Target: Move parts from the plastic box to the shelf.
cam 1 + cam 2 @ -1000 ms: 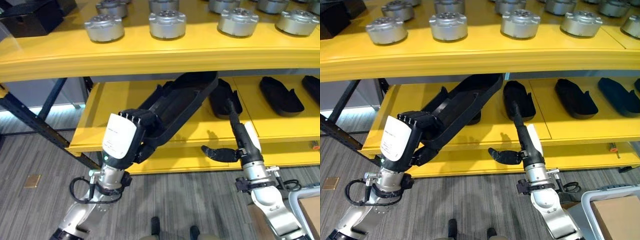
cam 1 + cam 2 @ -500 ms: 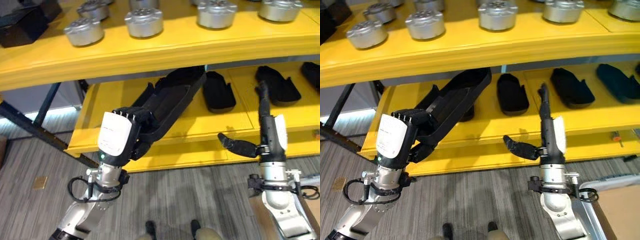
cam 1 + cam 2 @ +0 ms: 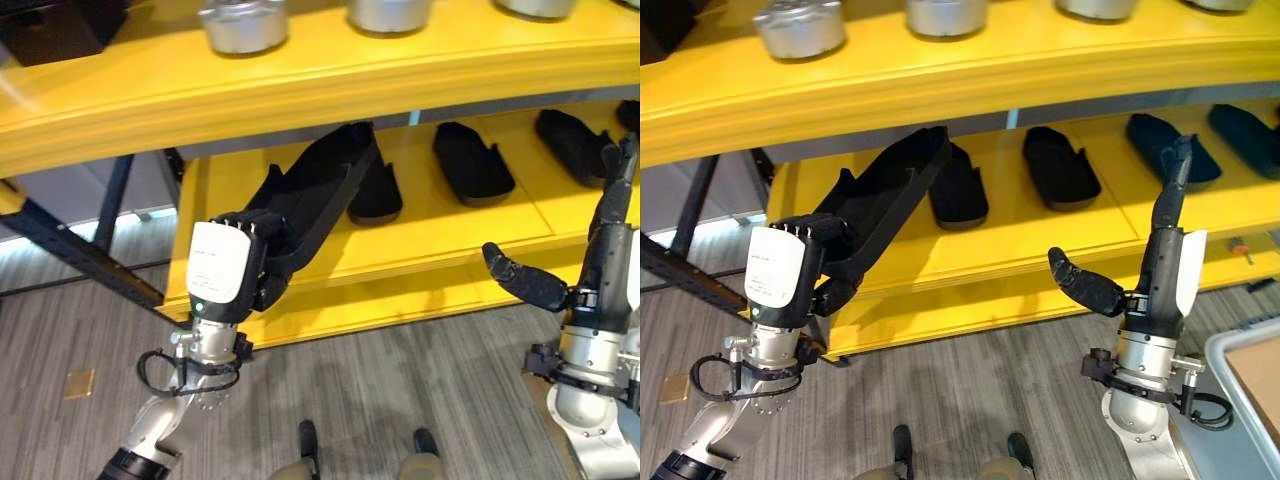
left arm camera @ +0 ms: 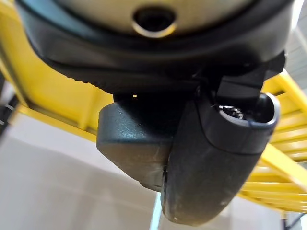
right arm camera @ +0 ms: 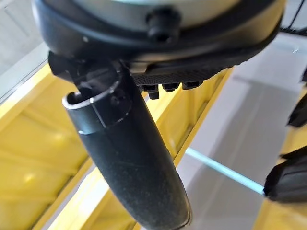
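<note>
A long black part (image 3: 318, 195) is gripped at its near end by the left robot hand (image 3: 255, 262), its far end reaching under the upper board onto the lower level of the yellow shelf (image 3: 440, 255). Similar black parts (image 3: 473, 163) are laid on that level. The right robot hand (image 3: 1160, 235) is raised open, fingers straight, thumb spread. Silver parts (image 3: 243, 22) are seen on the upper level.

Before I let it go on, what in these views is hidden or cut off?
- Far tip of the black part held in the left hand: tucked under the upper shelf in the eye views, so contact with the lower shelf is unclear.
- Silver parts on the upper shelf: cropped by the top edge.
- Plastic box: a corner at the right edge, contents only partly seen.
- Right hand: fingers straight, empty.
</note>
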Motion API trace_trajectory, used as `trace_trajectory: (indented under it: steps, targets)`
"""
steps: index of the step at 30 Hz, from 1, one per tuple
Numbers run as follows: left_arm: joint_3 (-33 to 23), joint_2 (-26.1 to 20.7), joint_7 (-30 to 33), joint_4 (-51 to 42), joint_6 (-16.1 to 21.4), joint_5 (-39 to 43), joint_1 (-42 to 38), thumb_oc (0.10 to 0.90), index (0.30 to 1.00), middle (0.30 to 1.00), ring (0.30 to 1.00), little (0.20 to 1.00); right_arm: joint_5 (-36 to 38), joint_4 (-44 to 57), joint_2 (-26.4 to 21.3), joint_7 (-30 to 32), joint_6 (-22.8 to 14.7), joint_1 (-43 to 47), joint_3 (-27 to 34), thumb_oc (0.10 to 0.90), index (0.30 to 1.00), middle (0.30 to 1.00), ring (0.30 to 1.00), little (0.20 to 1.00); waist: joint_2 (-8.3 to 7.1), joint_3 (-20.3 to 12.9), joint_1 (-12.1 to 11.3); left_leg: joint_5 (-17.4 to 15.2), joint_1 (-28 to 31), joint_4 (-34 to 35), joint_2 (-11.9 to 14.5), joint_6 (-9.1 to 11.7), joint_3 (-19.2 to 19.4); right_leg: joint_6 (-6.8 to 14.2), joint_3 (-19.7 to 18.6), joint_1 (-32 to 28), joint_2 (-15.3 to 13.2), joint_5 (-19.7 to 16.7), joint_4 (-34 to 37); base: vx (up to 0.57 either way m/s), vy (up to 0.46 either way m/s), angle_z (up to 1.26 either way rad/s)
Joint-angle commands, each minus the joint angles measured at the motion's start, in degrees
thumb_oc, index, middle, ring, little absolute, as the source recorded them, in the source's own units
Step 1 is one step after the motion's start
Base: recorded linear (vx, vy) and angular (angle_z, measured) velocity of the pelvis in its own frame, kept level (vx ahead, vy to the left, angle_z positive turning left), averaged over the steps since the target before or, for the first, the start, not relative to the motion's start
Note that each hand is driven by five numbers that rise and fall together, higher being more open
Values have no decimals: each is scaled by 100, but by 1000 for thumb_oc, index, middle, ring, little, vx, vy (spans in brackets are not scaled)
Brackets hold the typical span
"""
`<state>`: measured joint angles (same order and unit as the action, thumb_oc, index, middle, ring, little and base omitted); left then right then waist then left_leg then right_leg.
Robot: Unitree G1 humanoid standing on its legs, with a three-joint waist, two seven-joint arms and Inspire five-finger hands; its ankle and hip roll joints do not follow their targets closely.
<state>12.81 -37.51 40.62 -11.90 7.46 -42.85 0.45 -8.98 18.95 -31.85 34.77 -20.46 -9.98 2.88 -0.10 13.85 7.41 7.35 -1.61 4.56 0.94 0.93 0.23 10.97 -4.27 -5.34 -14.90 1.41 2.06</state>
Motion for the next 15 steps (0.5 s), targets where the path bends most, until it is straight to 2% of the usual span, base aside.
trace_trajectory:
  steps: [1, 3, 6, 10, 14, 15]
  targets:
    - [-590, 74, 507, -804, 315, 204, -227, 400, 300, 300, 300, 300, -147, 450, -217, 623, -121, 562, 395, 900, 1000, 1000, 1000, 1000, 49, -779, -2, -414, 403, 44, 492, 134, 295, -318, 179, 226, 562, -546, -72, 180, 416, 23]
    - [-746, 50, 538, -701, 232, 326, -176, 400, 300, 300, 300, 300, -325, 487, -64, 769, 95, 556, 412, 900, 1000, 1000, 1000, 1000, -30, -825, -89, -540, 438, 39, 336, -24, 403, -217, 214, 247, 432, -535, -143, 150, 389, 9]
    - [-798, 75, 544, -719, 133, 271, -175, 400, 300, 300, 300, 300, -410, 457, -25, 855, 166, 571, 370, 900, 1000, 1000, 1000, 1000, -63, -821, -139, -592, 438, -1, 270, -109, 472, -186, 288, 295, 396, -460, -329, 43, 162, 1]
    - [-840, 41, 301, -695, -23, 233, -153, 400, 300, 300, 300, 300, -487, 389, -26, 897, 232, 657, 293, 900, 1000, 1000, 1000, 1000, -82, -818, -216, -670, 495, -22, 220, -187, 733, -173, 651, 342, 341, -341, -591, 48, 114, -5]
    - [-945, -35, 367, -547, -175, 357, 35, 400, 300, 300, 300, 300, -479, 297, -75, 877, 332, 932, 105, 900, 1000, 1000, 1000, 1000, -96, -798, -427, -693, 584, 15, 216, -222, 1214, -143, 1434, 392, 203, -426, -810, 29, 49, -42]
    - [-1056, -42, 433, -419, -245, 349, 147, 400, 300, 300, 300, 300, -425, 285, -89, 782, 282, 1012, 83, 900, 1000, 1000, 1000, 1000, -122, -779, -450, -668, 648, 42, 257, -199, 1426, -135, 1657, 471, 394, -367, -786, 92, -43, -65]
